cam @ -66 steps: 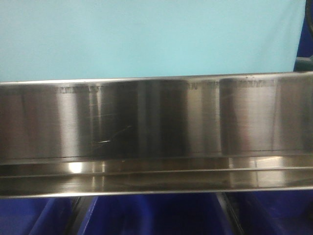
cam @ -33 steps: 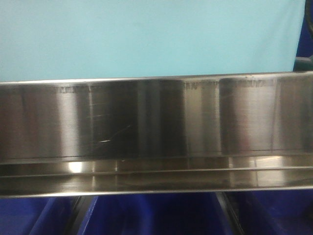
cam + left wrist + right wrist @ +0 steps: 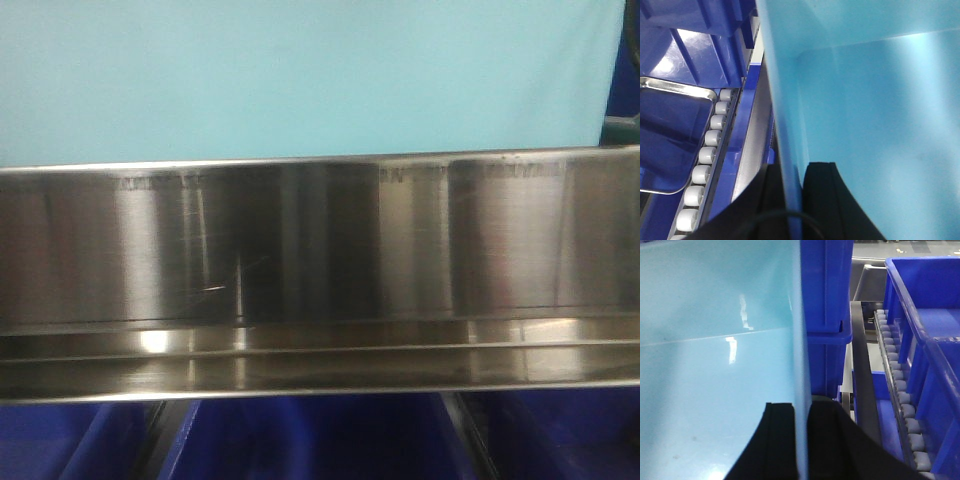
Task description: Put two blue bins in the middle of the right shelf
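spanning the whole front view from side to side, the light blue bin (image 3: 300,80) shows one broad flat wall, its long axis running across the frame, level with the steel shelf (image 3: 320,250) whose brushed front lip crosses just under it. the bin sits between the two arms, its hollow inside turned toward both wrist cameras. its plastic is pale turquoise, smooth and glossy, a little see-through at the thin rim, with a rounded inner corner and soft glare patches.

the left gripper (image 3: 792,200) is clamped on the bin's side wall: one black finger (image 3: 822,200) lies inside the bin and the other outside, pressed to the wall. the right gripper (image 3: 801,425) pinches the opposite wall the same way, one finger (image 3: 777,440) inside.

below the shelf lip, dark blue bins (image 3: 300,440) fill the bottom of the front view. left of the held bin lie a roller track (image 3: 705,165) and a steel tray (image 3: 670,135); to its right, stacked dark blue crates (image 3: 827,305) stand just beside it.
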Available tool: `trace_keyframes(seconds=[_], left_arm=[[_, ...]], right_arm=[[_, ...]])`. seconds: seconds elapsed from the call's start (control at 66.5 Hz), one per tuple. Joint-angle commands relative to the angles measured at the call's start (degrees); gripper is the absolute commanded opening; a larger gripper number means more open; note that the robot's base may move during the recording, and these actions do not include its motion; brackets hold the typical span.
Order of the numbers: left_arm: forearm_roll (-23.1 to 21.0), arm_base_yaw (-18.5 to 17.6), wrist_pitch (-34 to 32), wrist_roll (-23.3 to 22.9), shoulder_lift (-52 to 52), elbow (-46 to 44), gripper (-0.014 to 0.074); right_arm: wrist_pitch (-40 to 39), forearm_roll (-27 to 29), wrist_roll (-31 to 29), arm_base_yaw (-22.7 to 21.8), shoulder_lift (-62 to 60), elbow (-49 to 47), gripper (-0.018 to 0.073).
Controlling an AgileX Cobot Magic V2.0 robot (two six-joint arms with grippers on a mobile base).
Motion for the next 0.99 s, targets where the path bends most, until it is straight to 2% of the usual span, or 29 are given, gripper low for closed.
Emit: trace_keyframes(seconds=[0.0, 0.316, 0.466, 0.632, 0.767, 0.827, 0.977], left_arm=[[-1.6, -0.7, -2.8, 0.7, 0.0, -0.4, -0.0111], [-1.7, -0.7, -3.0, 0.7, 0.0, -0.4, -0.0111], [-2.1, -0.7, -1.7, 1.2, 0.0, -0.8, -0.0111], [-4.4, -0.7, -1.7, 3.0, 0.0, -1.8, -0.0111], [-9.9, -0.7, -1.7, 3.2, -0.4, -1.8, -0.0111], [-11.5, -0.7, -1.7, 3.2, -0.4, -1.8, -0.0111], [-12.3, -0.7, -1.7, 3.2, -1.0, -1.8, -0.0111]], right_arm=[[-5.4, 1.8, 0.1, 0.8, -0.6, -0.5, -0.0162], [-5.4, 2.0, 0.1, 0.8, -0.6, -0.5, -0.0162], [1.4, 6.0, 0.1, 0.8, -0.7, -0.6, -0.0162], [9.3, 10.1, 0.1, 1.0, -0.7, -1.4, -0.0162], [16.0, 11.2, 0.3, 1.5, -0.7, -1.4, -0.0162], [17.6, 11.2, 0.3, 1.8, -0.7, -1.4, -0.0162], [18.8, 11.2, 0.8, 3.2, -0.7, -1.4, -0.0162]])
